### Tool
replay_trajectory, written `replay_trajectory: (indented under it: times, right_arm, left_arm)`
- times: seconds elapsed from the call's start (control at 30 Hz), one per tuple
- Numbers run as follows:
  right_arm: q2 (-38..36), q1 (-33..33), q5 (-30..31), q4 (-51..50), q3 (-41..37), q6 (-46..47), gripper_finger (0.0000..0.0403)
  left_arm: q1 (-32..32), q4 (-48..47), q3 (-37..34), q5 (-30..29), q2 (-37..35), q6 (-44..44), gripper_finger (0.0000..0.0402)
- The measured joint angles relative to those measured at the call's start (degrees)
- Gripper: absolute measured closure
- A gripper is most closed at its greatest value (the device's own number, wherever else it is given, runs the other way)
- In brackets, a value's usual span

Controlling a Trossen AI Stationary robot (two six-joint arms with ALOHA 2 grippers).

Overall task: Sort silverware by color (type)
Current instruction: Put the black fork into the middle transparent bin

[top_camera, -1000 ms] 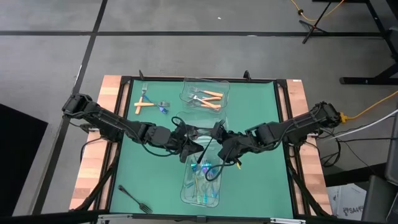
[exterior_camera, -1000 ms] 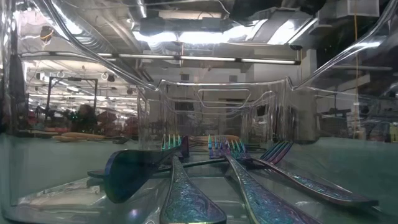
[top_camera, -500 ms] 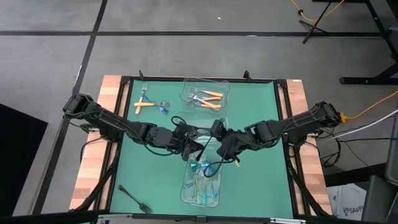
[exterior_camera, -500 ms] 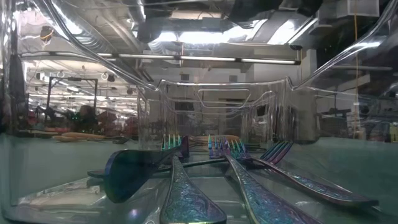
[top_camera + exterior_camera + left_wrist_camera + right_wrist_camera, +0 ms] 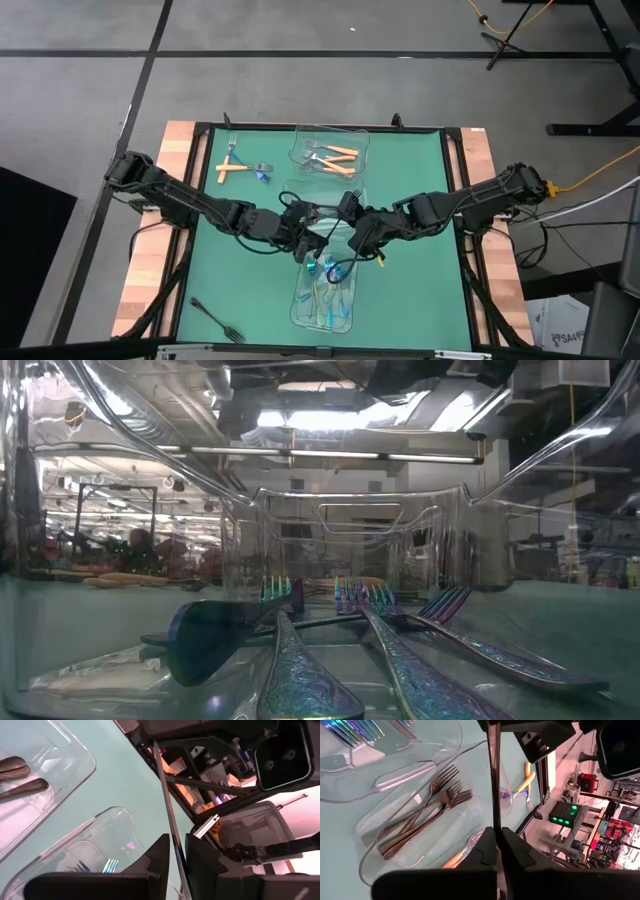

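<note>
Just ahead of and beneath my right end effector (image 5: 498, 832), clenched on a slim dark grey metal fork (image 5: 493, 775) pointing straight forward, lies the clear plastic container (image 5: 370, 870) of matching dark forks (image 5: 427, 802); my left end effector (image 5: 176, 840) flanks the same fork, and I cannot tell its grip.
</note>
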Motion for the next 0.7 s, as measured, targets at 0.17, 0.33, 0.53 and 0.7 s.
replay_trajectory:
  times: [0.17, 0.33, 0.53, 0.7]
  right_arm:
    - [0.0, 0.0, 0.0, 0.0, 0.0, 0.0, 0.0403]
    - [0.0, 0.0, 0.0, 0.0, 0.0, 0.0, 0.0403]
    - [0.0, 0.1, 0.2, 0.0, 0.0, 0.0, 0.0403]
    - [0.0, 0.1, 0.2, 0.0, 0.0, 0.0, 0.0392]
  left_arm:
    - [0.0, 0.0, 0.0, -0.1, 0.2, 0.1, 0.0347]
    - [0.0, 0.0, 0.0, 0.0, 0.2, 0.2, 0.036]
    - [0.0, -0.8, 0.0, -0.1, 0.3, -0.2, 0.0395]
    - [0.0, -0.7, 0.0, 0.0, 0.3, -0.2, 0.0396]
